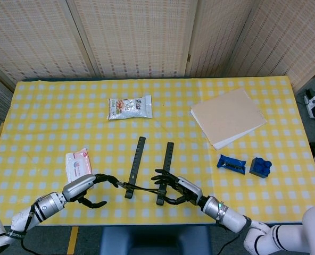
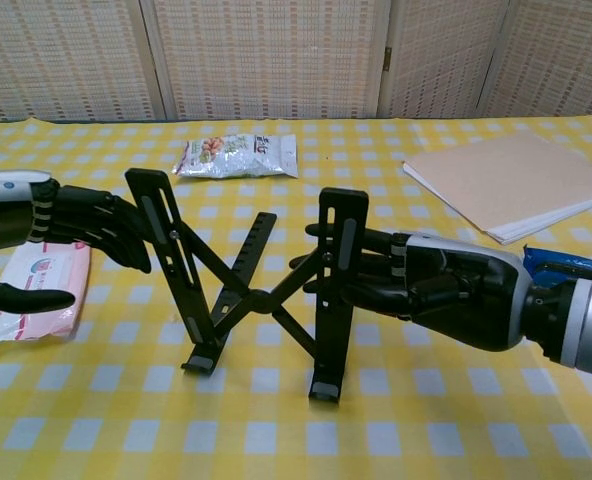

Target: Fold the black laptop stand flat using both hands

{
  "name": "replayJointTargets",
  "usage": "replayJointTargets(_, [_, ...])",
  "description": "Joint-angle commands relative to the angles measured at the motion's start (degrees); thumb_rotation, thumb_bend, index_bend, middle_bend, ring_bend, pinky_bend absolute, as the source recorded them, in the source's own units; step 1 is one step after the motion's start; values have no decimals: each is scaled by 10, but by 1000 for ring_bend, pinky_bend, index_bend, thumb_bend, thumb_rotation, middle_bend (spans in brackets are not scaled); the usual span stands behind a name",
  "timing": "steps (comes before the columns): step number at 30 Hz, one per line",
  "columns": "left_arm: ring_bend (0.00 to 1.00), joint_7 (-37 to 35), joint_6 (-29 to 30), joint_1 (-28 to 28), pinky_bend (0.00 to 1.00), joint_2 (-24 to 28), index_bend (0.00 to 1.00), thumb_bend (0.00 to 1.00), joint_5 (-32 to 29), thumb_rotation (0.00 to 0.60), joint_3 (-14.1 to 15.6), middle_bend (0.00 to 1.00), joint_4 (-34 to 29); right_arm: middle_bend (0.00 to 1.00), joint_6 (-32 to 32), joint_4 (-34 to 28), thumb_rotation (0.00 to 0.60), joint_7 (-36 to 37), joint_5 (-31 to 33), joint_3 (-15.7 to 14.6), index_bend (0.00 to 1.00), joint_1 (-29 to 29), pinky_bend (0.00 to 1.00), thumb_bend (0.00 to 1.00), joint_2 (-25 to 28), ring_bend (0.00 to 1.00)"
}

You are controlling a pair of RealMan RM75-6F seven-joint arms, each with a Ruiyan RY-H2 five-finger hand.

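Observation:
The black laptop stand (image 2: pixel 261 290) stands upright on the yellow checked cloth, its two slotted bars joined by crossed links; in the head view the laptop stand (image 1: pixel 148 170) sits near the front edge. My left hand (image 2: pixel 81 232) lays its fingers against the outer side of the left bar, with the thumb hanging apart below. My right hand (image 2: pixel 431 290) grips the right bar: its fingers reach behind the bar and their tips show on its left side. From above, the left hand (image 1: pixel 85 187) and right hand (image 1: pixel 177 189) flank the stand's near end.
A pink tissue pack (image 2: pixel 34 280) lies just beside my left hand. A snack bag (image 1: pixel 130 107) lies behind the stand. A beige paper stack (image 1: pixel 228 117) and two blue objects (image 1: pixel 231 163) (image 1: pixel 260 167) lie to the right. The table's front edge runs close below both hands.

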Motion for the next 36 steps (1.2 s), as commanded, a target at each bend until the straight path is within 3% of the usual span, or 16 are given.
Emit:
replayJointTargets(1, [263, 2, 0, 0, 210, 1, 269, 381, 0, 600, 0, 337, -2, 158, -9, 17, 600, 81, 1, -1, 0, 0, 52, 425, -16, 154])
replayJointTargets(9, [263, 4, -1, 1, 210, 4, 269, 381, -4, 600, 2, 337, -4, 158, -9, 29, 600, 142, -15, -15, 0, 1, 64, 425, -22, 151])
replayJointTargets(17, [263, 5, 0, 1, 210, 1, 268, 382, -2, 600, 3, 337, -3, 158, -10, 24, 600, 133, -19, -24, 0, -1, 89, 425, -19, 153])
replayJointTargets(25, [263, 4, 2, 1, 210, 0, 268, 381, -2, 600, 4, 337, -1, 158, -11, 29, 600, 12, -23, -28, 0, -8, 100, 424, -20, 155])
replayJointTargets(31, [262, 25, -5, 5, 210, -2, 270, 381, -11, 600, 1, 337, 6, 157, 6, 23, 600, -187, -15, -11, 0, -22, 101, 425, -10, 158])
replayJointTargets(36, [253, 71, -19, 11, 208, -10, 284, 382, -32, 600, -7, 337, 11, 155, 24, -32, 600, -314, -4, 13, 0, -27, 100, 425, 33, 156])
